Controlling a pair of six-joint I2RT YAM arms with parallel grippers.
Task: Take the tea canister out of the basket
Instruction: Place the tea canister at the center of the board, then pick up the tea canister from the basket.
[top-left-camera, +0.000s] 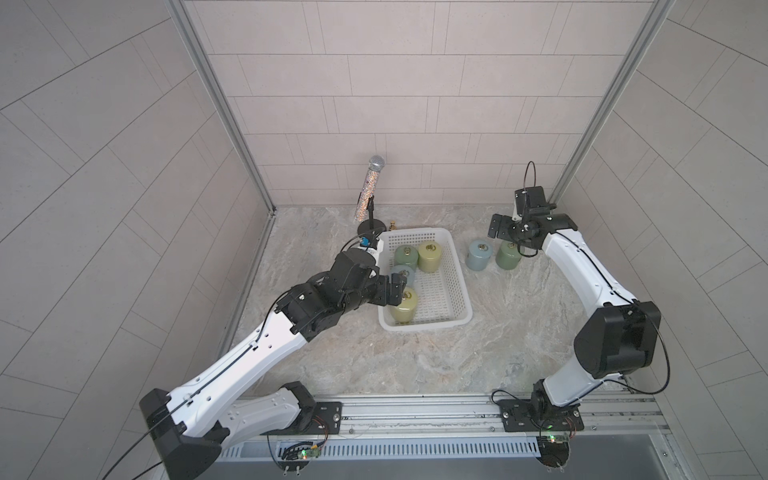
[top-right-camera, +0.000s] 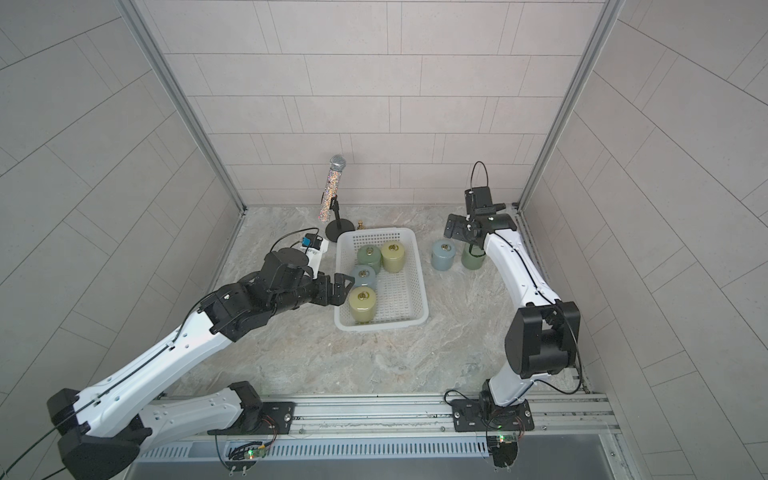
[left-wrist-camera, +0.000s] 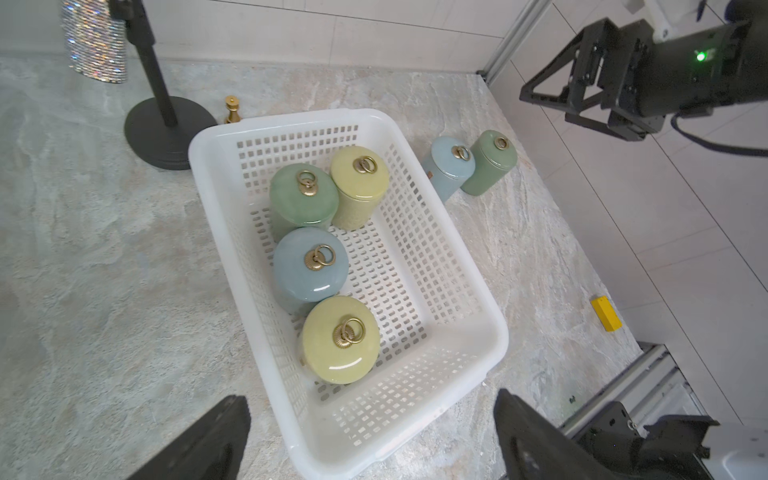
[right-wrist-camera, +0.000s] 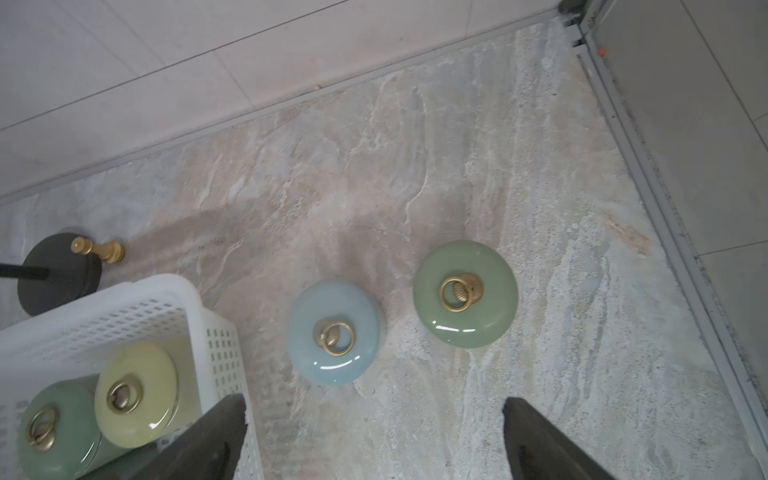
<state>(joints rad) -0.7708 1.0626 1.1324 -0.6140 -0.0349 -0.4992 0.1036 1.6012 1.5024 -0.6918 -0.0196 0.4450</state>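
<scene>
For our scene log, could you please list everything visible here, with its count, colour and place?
basket: 1, white, mid-table.
canisters in basket: 4, one green, one blue, two yellow; far end and left side.
canisters on table: 2, blue and green, right of the basket.
microphone: 1, glittery silver, on the stand.
stand: 1, black, behind the basket.
gold piece: 1, small, beside the stand's base.
block: 1, yellow, by the right-hand wall.
table: 1, grey-beige marble pattern.
left pincer: 1, black, open, over the basket's left side.
right pincer: 1, black, open, raised near the table canisters.
</scene>
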